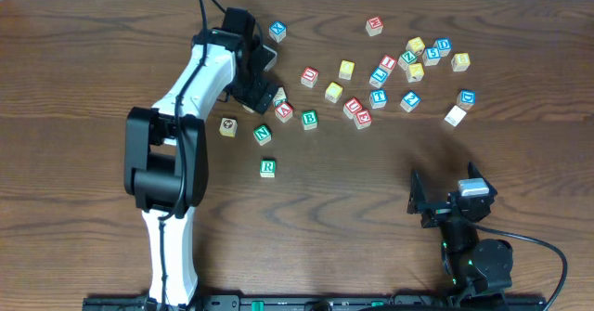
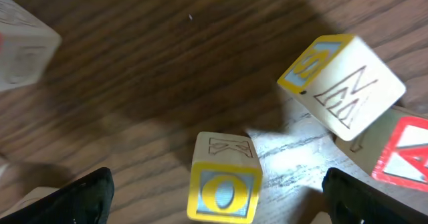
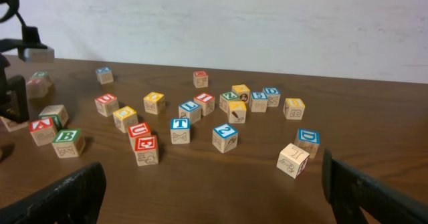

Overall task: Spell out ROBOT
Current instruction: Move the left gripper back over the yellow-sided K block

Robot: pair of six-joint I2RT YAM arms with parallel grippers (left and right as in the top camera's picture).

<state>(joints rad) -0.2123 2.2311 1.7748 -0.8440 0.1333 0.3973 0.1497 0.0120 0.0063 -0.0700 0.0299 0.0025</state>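
A green R block (image 1: pixel 267 168) stands alone at the middle of the table. A green B block (image 1: pixel 309 119) (image 3: pixel 65 139) sits beside a red A block (image 1: pixel 284 112) (image 2: pixel 408 158). A blue T block (image 1: pixel 378 97) (image 3: pixel 180 128) lies in the scattered group. My left gripper (image 1: pixel 260 94) (image 2: pixel 217 198) is open. Its fingers stand wide on either side of a yellow O block (image 2: pixel 224 189) without touching it. The arm hides that block in the overhead view. My right gripper (image 1: pixel 436 205) (image 3: pixel 214 197) is open and empty near the front right.
Several other letter blocks are scattered across the back right (image 1: pixel 414 58). A yellow-faced block (image 2: pixel 341 83) lies tilted beside the A block. A green N block (image 1: pixel 262 134) and a yellow-marked block (image 1: pixel 228 126) sit near the left arm.
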